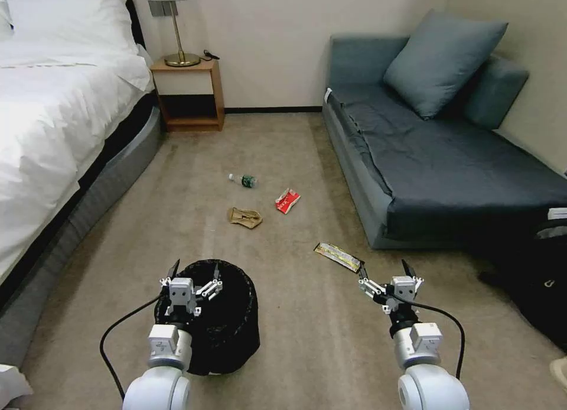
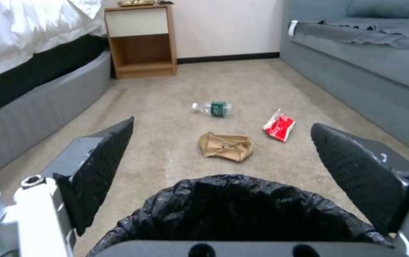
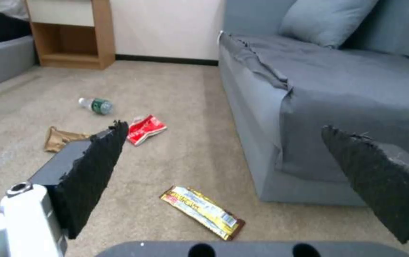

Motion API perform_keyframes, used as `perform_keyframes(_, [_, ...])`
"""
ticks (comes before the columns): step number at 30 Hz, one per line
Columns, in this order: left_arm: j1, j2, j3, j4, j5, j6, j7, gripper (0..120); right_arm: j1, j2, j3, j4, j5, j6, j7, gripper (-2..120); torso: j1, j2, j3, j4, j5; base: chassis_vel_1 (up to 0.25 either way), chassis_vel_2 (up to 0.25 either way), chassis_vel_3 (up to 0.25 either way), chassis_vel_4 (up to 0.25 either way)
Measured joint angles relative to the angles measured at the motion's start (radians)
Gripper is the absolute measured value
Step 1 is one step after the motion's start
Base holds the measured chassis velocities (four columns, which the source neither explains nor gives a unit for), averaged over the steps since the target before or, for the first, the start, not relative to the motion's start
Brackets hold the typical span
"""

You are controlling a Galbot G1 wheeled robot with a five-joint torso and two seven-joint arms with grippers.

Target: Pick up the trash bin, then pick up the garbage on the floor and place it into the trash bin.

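The trash bin (image 1: 233,315), lined with a glossy black bag, stands on the carpet close in front of me. My left gripper (image 1: 195,274) hovers open just above its near rim (image 2: 233,210), touching nothing. Further out on the floor lie the garbage pieces: a clear bottle (image 1: 243,180) with a green label, a red-and-white packet (image 1: 287,200), a tan paper bag (image 1: 244,217) and a long yellow-black wrapper (image 1: 338,257). My right gripper (image 1: 384,271) is open and empty, held above the carpet just short of the wrapper (image 3: 202,211).
A white bed (image 1: 53,120) runs along the left, and a wooden nightstand (image 1: 189,94) with a lamp stands at the far wall. A blue-grey sofa (image 1: 449,162) lines the right side. A dark bag (image 1: 537,280) lies at the right edge.
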State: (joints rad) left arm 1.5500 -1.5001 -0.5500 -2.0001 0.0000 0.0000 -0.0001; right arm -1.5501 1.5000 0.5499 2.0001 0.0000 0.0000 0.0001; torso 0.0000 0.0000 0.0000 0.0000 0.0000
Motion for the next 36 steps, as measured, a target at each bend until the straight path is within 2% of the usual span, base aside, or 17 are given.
perform_keyframes(36, [0.000,0.000,0.000,0.000,0.000,0.000,0.000,100,0.000,0.000,0.000,0.000,0.000,0.000,0.000,100,0.000,0.000,0.000,0.0000,0.0000,0.000,0.000,0.000,0.000])
